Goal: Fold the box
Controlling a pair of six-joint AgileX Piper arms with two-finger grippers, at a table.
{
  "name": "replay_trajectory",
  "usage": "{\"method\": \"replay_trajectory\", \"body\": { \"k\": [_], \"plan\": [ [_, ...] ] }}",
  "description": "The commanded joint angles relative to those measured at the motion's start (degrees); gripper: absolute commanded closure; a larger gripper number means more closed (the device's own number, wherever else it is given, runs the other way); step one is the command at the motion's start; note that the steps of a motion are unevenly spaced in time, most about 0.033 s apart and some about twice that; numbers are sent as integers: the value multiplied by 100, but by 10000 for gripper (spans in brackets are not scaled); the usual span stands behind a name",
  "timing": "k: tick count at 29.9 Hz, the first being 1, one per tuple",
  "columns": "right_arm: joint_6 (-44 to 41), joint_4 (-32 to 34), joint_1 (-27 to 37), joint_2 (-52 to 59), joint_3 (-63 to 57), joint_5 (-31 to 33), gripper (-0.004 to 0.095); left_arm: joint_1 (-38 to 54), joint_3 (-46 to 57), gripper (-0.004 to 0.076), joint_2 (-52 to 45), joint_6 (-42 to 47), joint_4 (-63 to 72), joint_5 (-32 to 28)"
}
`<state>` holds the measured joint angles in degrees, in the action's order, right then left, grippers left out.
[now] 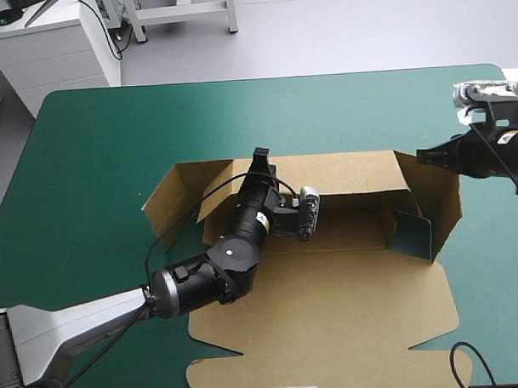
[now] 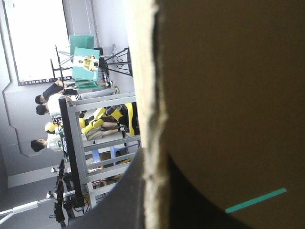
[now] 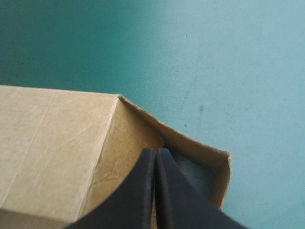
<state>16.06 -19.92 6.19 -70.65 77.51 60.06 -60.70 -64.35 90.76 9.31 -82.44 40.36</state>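
While the brown box (image 1: 331,311) lies in the middle of the teal-green tabletop (image 1: 87,149), with its lid flat toward the near edge and its far walls raised, the left gripper (image 1: 259,160) reaches in to the rear wall (image 1: 343,170). Its jaws pinch the top edge of this wall, I judge to keep it upright. Further right, the right gripper (image 1: 424,157) has its jaws closed on nothing, the tip at the right side wall (image 1: 442,205), probably to push it inward.
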Motion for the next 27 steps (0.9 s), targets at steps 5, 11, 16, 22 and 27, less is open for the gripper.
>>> {"method": "replay_trajectory", "body": {
  "k": [5, 11, 16, 22, 27],
  "plan": [
    [202, -151, 2, -960, 812, -385, 922, -33, -128, 731, -151, 92, -175, -25],
    [202, -151, 2, -1652, 1253, -344, 922, -33, -128, 731, -151, 403, -175, -11],
    [290, -151, 2, -1903, 1315, 139, 922, -33, -128, 731, -151, 824, -175, 31],
    [498, -128, 2, -1891, 1261, 835, 922, -33, -128, 731, -151, 1030, -175, 205],
    [664, -222, 2, -1602, 852, 866, 922, -33, -128, 731, -151, 1081, -154, 240]
  ]
}}
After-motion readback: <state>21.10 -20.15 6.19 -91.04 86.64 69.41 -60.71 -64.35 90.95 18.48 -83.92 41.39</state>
